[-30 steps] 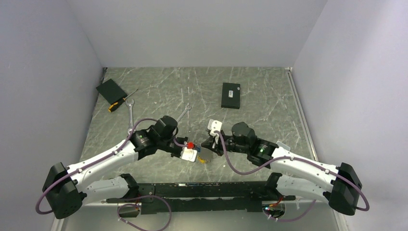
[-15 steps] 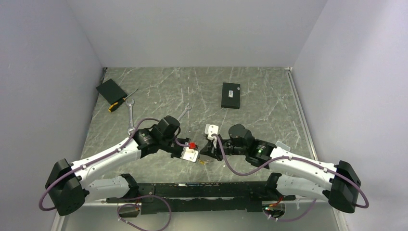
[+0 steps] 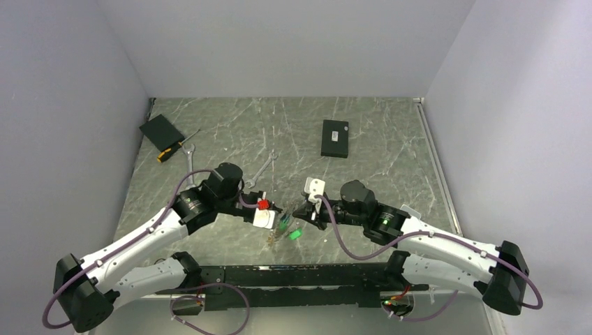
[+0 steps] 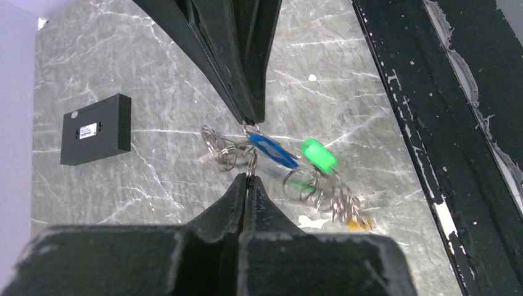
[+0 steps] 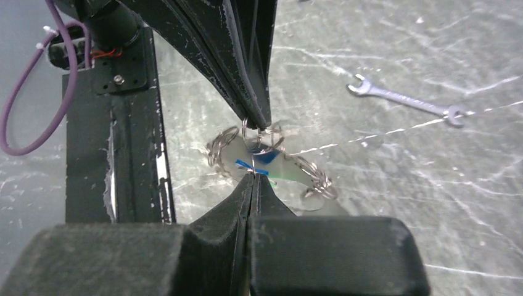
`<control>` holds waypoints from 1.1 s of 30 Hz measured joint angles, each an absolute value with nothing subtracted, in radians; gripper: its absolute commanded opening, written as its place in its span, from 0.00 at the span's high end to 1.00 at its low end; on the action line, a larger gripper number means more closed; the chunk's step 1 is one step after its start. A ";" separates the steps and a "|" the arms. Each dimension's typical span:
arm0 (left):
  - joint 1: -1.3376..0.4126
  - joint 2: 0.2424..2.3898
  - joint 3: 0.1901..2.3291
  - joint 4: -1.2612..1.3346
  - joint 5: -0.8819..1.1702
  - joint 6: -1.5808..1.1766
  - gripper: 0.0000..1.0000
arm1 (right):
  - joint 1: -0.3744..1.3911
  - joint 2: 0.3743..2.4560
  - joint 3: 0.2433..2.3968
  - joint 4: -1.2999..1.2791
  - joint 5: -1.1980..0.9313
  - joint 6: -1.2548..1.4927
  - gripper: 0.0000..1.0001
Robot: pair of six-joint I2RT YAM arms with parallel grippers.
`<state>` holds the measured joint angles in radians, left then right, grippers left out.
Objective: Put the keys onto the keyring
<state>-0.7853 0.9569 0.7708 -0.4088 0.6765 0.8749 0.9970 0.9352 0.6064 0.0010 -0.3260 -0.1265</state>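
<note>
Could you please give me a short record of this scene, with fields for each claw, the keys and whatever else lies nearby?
left claw: shut, pinching a wire loop of the keyring
right claw: shut, pinching the same bunch from the opposite side
keys: blue and green heads, in the bunch between the claws
wrench: flat on the table, apart from the bunch
black box: far side, untouched
screwdriver: far left, beside a black pad
</note>
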 measured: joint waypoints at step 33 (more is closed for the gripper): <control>-0.768 0.866 0.635 -0.190 0.759 0.892 1.00 | 1.021 0.858 0.607 -0.015 -0.322 -0.240 1.00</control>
